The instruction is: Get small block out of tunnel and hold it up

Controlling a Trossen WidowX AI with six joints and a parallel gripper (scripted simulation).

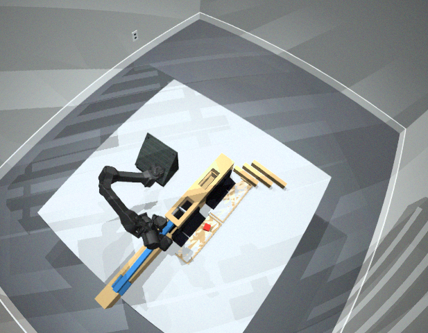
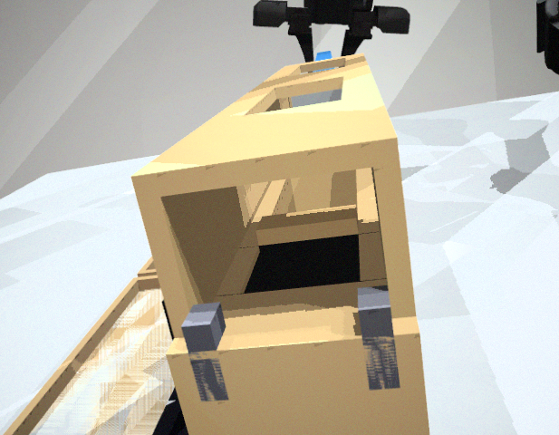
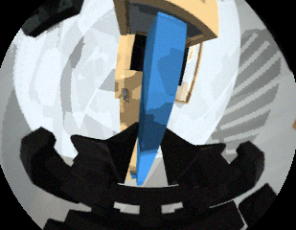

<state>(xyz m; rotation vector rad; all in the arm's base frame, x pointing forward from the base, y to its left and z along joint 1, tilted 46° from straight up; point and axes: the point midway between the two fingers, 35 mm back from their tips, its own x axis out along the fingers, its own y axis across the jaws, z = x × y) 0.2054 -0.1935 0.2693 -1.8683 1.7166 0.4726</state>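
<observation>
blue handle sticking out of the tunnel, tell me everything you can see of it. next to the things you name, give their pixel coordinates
The blue handle (image 1: 137, 266) (image 3: 162, 72) is a long, straight, flat-sided bar, plain and smooth, perhaps plastic or painted. A wider blue block sits at its outer end. It lies lengthwise along the wooden rail, running out from the near end of the wooden tunnel (image 1: 192, 192) (image 2: 279, 130) (image 3: 205, 16). The black pincer (image 1: 159, 238) (image 3: 148, 126) is closed on it between the tunnel and that block. Whatever it joins inside the tunnel is hidden.
</observation>
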